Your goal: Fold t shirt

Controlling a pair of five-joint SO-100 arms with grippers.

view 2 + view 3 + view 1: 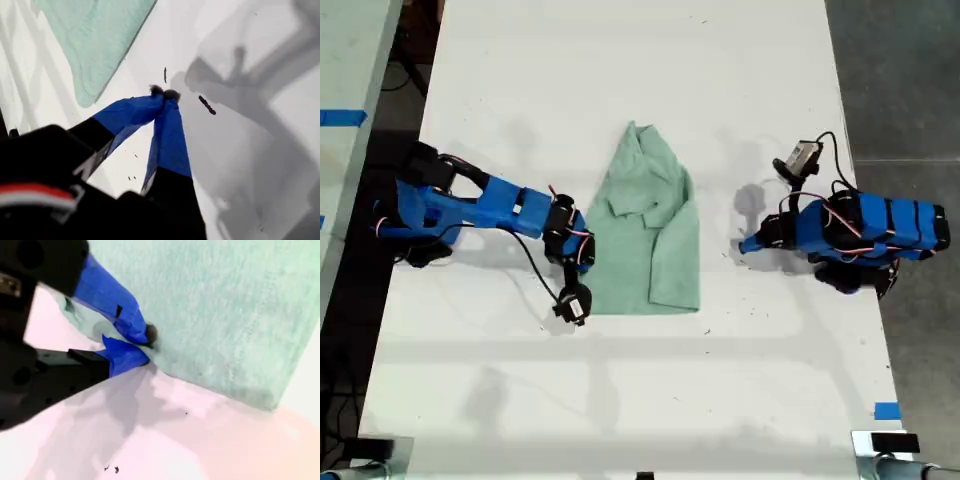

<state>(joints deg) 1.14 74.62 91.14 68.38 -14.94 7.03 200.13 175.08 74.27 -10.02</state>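
The fingers point(117, 307) of the second gripper point(145, 347) are nearly closed, and the edge of the t shirt point(225, 315) is pinched between their blue tips. A small ridge of cloth is pushed up just beside them. The fingers of the first gripper point(164, 95) are pressed together tip to tip and hold nothing. They hang over the bare white counter point(620, 400), with the shirt's corner point(95, 40) well apart from them.

In the exterior view the t shirt point(655, 240) lies in the middle of the counter. It looks already partly folded: narrow at 12 o'clock, wider at 6 o'clock, with a layer of cloth doubled over its middle. The second gripper point(586, 262) meets the garment at about 8 o'clock of it. The first gripper point(748, 245) waits at about 3 o'clock, clear of the cloth.

The grip on the edge is probably there so that the shirt can be dragged a little toward 9 o'clock. The first arm likely keeps away because it is not needed for that.

No brand, label or print can be read on the shirt or the arms. Only plain blue tape point(886, 410) marks the counter.
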